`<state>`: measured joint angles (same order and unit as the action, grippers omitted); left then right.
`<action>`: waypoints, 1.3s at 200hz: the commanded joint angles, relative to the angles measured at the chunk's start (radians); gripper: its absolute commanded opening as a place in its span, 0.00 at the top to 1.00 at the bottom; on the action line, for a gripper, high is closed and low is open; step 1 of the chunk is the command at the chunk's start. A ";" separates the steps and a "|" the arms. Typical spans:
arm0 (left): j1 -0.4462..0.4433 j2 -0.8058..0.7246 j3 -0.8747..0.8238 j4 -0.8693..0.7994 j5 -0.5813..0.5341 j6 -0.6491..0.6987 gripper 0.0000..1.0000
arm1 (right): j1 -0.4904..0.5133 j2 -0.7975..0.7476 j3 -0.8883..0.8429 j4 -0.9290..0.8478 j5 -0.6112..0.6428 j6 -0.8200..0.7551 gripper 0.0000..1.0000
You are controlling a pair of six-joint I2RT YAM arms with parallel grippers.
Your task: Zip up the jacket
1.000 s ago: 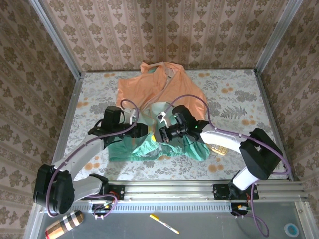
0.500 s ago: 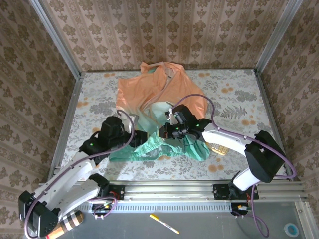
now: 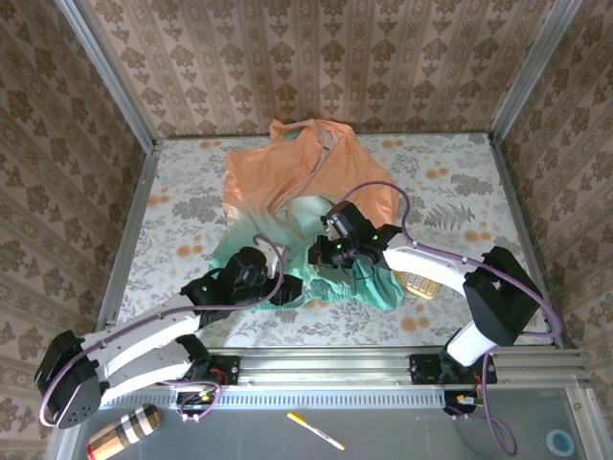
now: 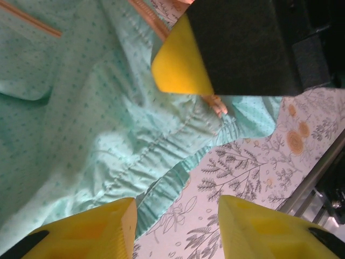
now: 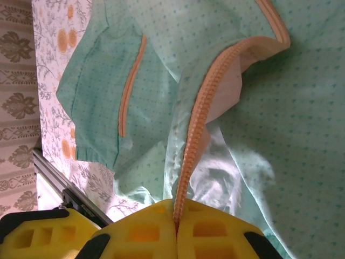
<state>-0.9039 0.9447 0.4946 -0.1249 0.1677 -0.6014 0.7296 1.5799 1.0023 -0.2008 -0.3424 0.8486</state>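
The jacket [image 3: 305,177] lies spread on the table, peach-orange at the far end and teal at its near hem [image 3: 330,286]. My right gripper [image 3: 321,254] is shut on the orange front zipper [image 5: 198,127] near the hem; the zipper strip runs straight into the closed pads [image 5: 177,217]. My left gripper [image 3: 279,289] hovers at the hem's near edge, open, with nothing between its yellow fingers [image 4: 89,232]. Bare tablecloth and the gathered hem edge [image 4: 161,189] show in the gap of the left gripper [image 4: 177,229]. The right gripper's yellow tip [image 4: 180,65] shows just beyond.
A small beige calculator [image 3: 419,285] lies by the hem's right corner, under the right arm. The metal rail [image 3: 383,364] runs along the near table edge. A pen [image 3: 316,431] and a striped cylinder [image 3: 120,433] lie below the rail.
My left arm has swung lower and nearer, bringing its gripper from the jacket's left panel to the hem's near edge. The right gripper has stayed shut on the zipper, moving a little and turning.
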 commanded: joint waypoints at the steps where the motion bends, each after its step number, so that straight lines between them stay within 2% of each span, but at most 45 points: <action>1: -0.008 0.021 -0.033 0.130 0.016 -0.068 0.56 | 0.005 0.014 0.029 -0.035 0.029 0.025 1.00; 65: -0.010 0.022 -0.092 0.255 0.047 -0.091 0.56 | -0.002 0.006 0.028 -0.045 0.053 0.055 1.00; 101: -0.008 0.040 -0.085 0.243 0.020 -0.075 0.54 | -0.001 0.003 0.021 -0.036 0.048 0.061 1.00; 130: 0.031 0.074 -0.111 0.351 0.056 -0.189 0.52 | -0.001 -0.006 -0.004 0.002 0.031 0.073 1.00; 170: 0.039 0.095 -0.164 0.501 0.032 -0.319 0.49 | 0.000 -0.019 -0.062 0.109 0.001 0.142 1.00; 260: 0.049 0.250 -0.257 0.882 0.047 -0.493 0.50 | 0.000 -0.019 -0.137 0.246 -0.049 0.236 1.00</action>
<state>-0.8677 1.1725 0.2604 0.5903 0.2096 -1.0229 0.7292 1.5810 0.8909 -0.0055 -0.3656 1.0401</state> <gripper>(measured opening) 0.502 0.007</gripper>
